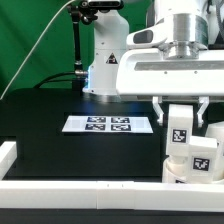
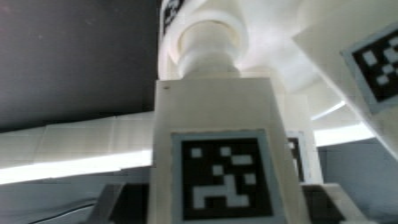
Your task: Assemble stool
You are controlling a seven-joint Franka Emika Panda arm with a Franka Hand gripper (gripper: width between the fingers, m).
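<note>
The gripper (image 1: 179, 112) is hanging over the tabletop's (image 1: 60, 140) front corner on the exterior view's right, clenched on a leg (image 1: 178, 128). It is holding the leg upright, tag facing the front edge. The leg is standing with its peg in the seat (image 1: 195, 165), which is sitting by that corner just inside the front rail (image 1: 90, 190). The marker board (image 1: 108, 124) is lying flat toward the middle, well apart from them. In the wrist view the leg (image 2: 217, 120) is filling the centre, its round peg (image 2: 205, 50) pointing away from the camera.
</note>
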